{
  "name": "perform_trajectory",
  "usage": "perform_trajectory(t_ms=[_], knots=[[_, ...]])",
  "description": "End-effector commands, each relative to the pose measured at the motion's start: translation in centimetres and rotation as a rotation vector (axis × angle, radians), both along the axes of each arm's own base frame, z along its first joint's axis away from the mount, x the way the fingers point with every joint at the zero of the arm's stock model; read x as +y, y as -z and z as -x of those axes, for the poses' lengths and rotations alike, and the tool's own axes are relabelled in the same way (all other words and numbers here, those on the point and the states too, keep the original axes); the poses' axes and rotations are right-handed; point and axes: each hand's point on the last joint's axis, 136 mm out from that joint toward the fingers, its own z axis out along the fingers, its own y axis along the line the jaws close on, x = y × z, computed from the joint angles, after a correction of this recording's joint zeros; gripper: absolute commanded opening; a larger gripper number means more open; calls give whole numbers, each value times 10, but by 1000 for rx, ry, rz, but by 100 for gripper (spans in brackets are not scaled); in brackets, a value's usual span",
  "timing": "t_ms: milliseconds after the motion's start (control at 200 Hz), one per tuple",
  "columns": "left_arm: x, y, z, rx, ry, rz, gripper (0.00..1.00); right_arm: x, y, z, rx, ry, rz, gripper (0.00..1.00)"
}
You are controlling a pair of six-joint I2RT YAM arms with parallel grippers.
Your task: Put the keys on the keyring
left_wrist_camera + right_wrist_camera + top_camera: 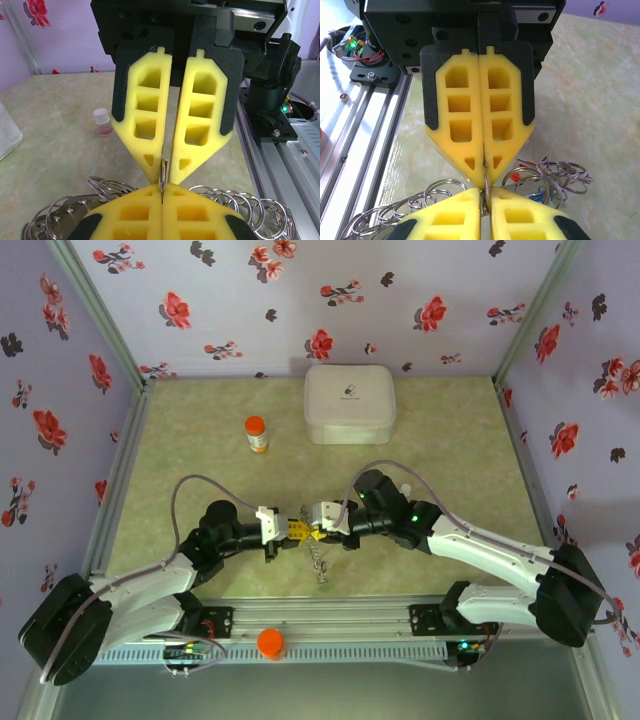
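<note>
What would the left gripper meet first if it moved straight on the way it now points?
The right gripper: it faces the left gripper tip to tip, and both pinch a thin metal ring between them. Whether the tips touch is unclear.

keyring (163, 169): thin grey wire loop, seen edge-on and upright, pinched between left gripper (162, 187) and right gripper (163, 176), which meet tip to tip.
split rings (320, 562): silver string of loops trailing from the pinch point toward the table's (200, 450) near edge.
keys (540, 182): small silver tangle with red and blue tags, hanging above the table just beside the pinch point. Single keys are hard to separate.
</note>
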Motion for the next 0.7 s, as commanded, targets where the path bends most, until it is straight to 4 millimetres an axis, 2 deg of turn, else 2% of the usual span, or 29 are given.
perform_trajectory(t_ms=[0,45,135,240,285,340,535,695], knots=[[-7,-31,-1,-89,31,74,0,10,-20,1,-30,-40,-60,5],[-7,-31,-1,-89,30,75,0,10,-20,1,-31,-39,-61,0],[-7,-31,-2,-90,23,75,0,9,-21,0,-41,-31,-59,0],[-4,-30,-7,-89,-19,76,37,4,-25,-4,-73,0,-59,0],[-2,-30,-7,-90,-30,76,46,1,-26,-6,-92,17,-59,0],[1,-31,-8,-92,-48,73,52,-4,-29,-7,-111,36,-59,0],[17,-53,-11,-93,-149,113,59,-23,-32,-3,-132,78,-35,0],[38,-72,-35,-49,-355,155,61,-47,-34,0,-161,129,16,0]])
